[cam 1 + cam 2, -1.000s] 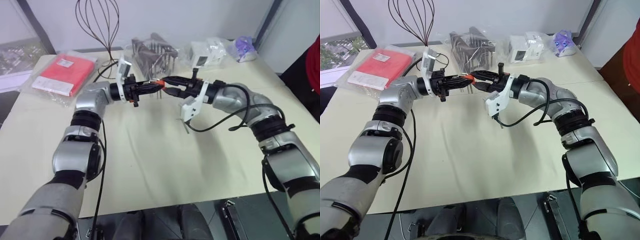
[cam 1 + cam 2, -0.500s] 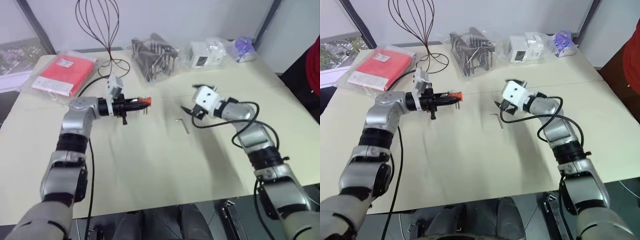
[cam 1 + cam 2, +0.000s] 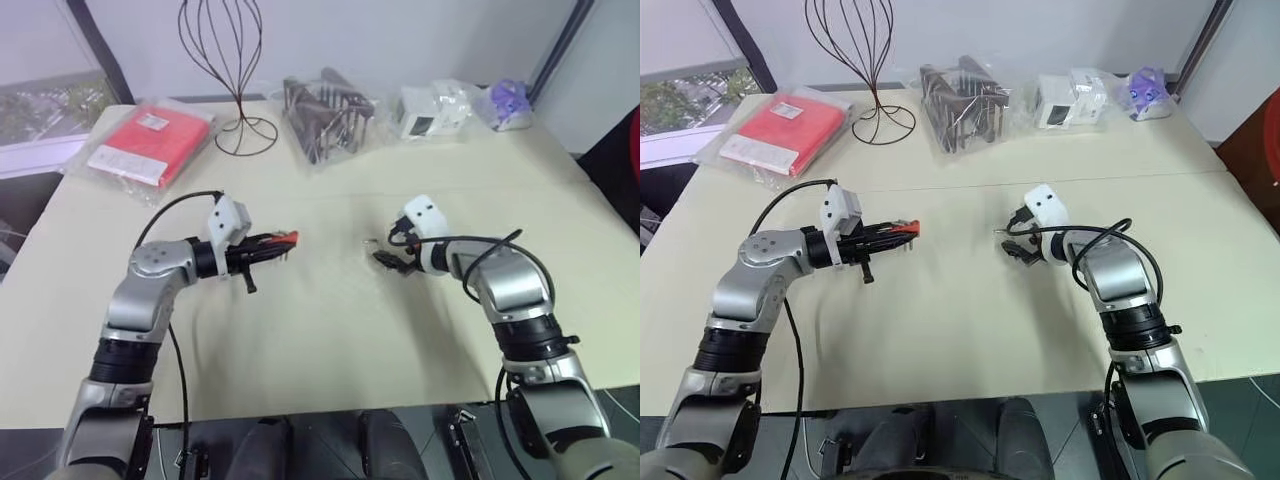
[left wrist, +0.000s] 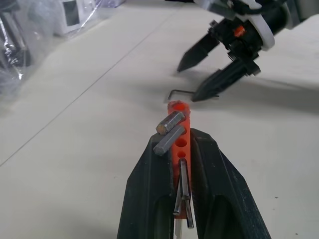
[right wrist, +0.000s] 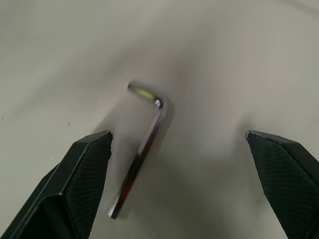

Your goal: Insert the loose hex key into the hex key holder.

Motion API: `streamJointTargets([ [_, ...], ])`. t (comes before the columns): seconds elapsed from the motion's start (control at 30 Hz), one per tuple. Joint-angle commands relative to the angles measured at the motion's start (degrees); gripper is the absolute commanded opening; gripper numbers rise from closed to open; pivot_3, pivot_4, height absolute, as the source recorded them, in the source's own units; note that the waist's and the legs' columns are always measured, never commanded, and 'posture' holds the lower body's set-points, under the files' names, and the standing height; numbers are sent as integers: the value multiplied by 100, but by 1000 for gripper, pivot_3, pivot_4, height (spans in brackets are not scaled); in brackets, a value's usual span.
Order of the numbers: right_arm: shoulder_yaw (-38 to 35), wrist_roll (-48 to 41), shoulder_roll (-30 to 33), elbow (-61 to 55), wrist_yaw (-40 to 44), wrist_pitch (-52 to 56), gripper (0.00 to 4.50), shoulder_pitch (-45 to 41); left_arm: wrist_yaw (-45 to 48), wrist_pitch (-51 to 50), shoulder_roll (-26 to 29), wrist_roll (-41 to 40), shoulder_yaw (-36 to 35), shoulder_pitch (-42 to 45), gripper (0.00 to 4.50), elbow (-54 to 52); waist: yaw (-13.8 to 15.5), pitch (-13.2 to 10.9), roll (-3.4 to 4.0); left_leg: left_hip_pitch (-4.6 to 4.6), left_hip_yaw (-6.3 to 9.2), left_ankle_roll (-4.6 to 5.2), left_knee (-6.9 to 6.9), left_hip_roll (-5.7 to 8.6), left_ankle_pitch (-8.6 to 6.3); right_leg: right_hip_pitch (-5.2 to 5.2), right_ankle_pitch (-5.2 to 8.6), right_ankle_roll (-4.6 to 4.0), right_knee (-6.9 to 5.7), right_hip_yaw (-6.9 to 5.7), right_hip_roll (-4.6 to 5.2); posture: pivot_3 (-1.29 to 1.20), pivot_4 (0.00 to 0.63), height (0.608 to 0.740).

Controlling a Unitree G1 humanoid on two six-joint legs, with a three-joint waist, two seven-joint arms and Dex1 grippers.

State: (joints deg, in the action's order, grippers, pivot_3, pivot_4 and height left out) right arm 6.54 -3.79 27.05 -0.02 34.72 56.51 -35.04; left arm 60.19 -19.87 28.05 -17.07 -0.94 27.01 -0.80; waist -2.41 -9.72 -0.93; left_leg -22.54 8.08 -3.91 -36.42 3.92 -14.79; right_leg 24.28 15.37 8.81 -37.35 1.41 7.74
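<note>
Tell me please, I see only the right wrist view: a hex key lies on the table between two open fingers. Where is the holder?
Observer: The hex key holder is clamped in the left gripper, held off the table, to the left of the loose hex key.
Operator: Has the holder free holes?
Observer: Yes, the left wrist view shows at least two empty round holes beside its dark keys.
Operator: Does my gripper touch the key?
Observer: From the side, one fingertip of the right gripper stands close beside the key; contact I cannot tell.

Silver-grey jointed arms with black bands, looping black cables, white wrist housings and black two-fingered grippers.
</note>
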Motion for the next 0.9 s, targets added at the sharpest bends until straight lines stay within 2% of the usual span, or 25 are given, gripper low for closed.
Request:
streamJointTargets([
  [0.03,84,37,-32,-9,-158,-89,4443,51,-84,21,67,-143,-5,-12,0,-309,-4,1,-1,0,0,0,0,0,0,-1,0,0,0,0,0,0,150,740],
  [0.13,172,81,-66,130,-220,-238,3735,116,-118,-44,106,-184,-8,-19,0,-415,-11,2,-2,2,-1,0,0,-1,0,-2,0,0,0,0,-1,0,150,740],
  [0.4,395,143,-319,518,-433,-434,119,124,-98,-21,182,-212,41,-64,0,-364,-8,13,-14,14,2,2,-7,-1,-1,-23,0,0,0,-1,-2,0,150,740],
  [0.53,215,33,-403,609,-496,-354,19,73,-51,-38,198,-226,80,-68,0,-346,-11,18,-17,20,3,16,-8,-2,-9,-28,0,0,0,-1,-3,0,150,740],
  [0.63,-151,-98,-510,690,-592,-725,19,-152,133,-59,268,-280,124,-19,0,-249,-11,18,-17,20,3,21,-9,-2,-12,-30,0,0,0,-1,-3,0,150,740],
  [0.77,-1044,-903,-913,472,-343,-2080,19,-874,680,-464,303,-714,185,483,0,204,-12,6,-4,10,2,23,-9,-1,-13,-17,0,0,0,-1,-3,0,150,740],
  [0.9,-1616,-2189,-1362,23,29,-1615,19,-1207,1078,-655,159,-909,290,1089,0,850,-19,6,-5,-1,6,3,-4,-1,-2,-3,0,0,1,-3,-3,0,150,740],
])
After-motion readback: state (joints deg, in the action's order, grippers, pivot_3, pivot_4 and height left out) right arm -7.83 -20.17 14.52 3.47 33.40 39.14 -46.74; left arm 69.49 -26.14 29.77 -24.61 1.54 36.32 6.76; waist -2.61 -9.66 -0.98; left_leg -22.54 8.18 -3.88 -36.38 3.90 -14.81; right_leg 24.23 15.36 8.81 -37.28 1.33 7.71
